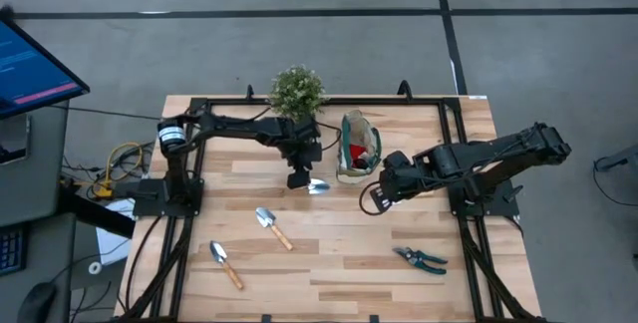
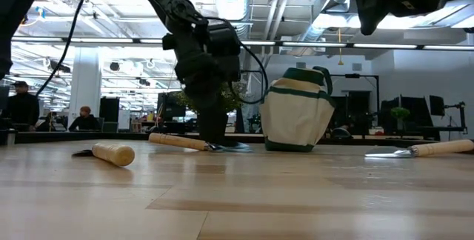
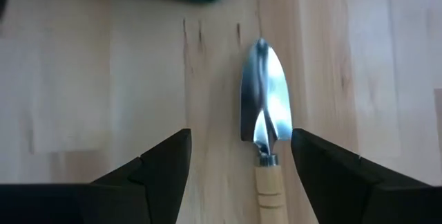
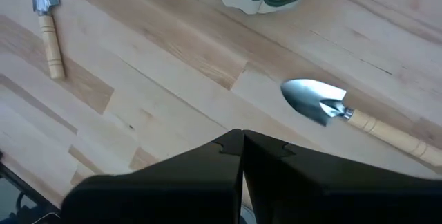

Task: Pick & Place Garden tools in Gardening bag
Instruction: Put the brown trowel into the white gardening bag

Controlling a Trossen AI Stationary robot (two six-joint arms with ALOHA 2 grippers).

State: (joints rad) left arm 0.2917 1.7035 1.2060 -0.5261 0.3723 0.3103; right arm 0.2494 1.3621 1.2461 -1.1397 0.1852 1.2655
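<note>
Trowels are scattered loose on the wooden table, as work not yet done. Nearest the lower edge of the high view, one trowel lies at lower left and the teal-handled pruning shears at lower right; a second trowel lies just above, left of centre.

At the frame's centre, the left gripper is held low over a third trowel, fingers partly open and empty. In the left wrist view the handle's neck sits between the two dark fingers, with nothing closed on it; this is judged a lineup for grasping.

Right of centre, the right gripper is held raised above the table, fingers fully closed on nothing, judged to be waiting. A fourth trowel is seen below it in the right wrist view.

Farther up, between the two arms, the gardening bag stands upright, something red showing inside. The potted plant stands farthest, at upper centre.
</note>
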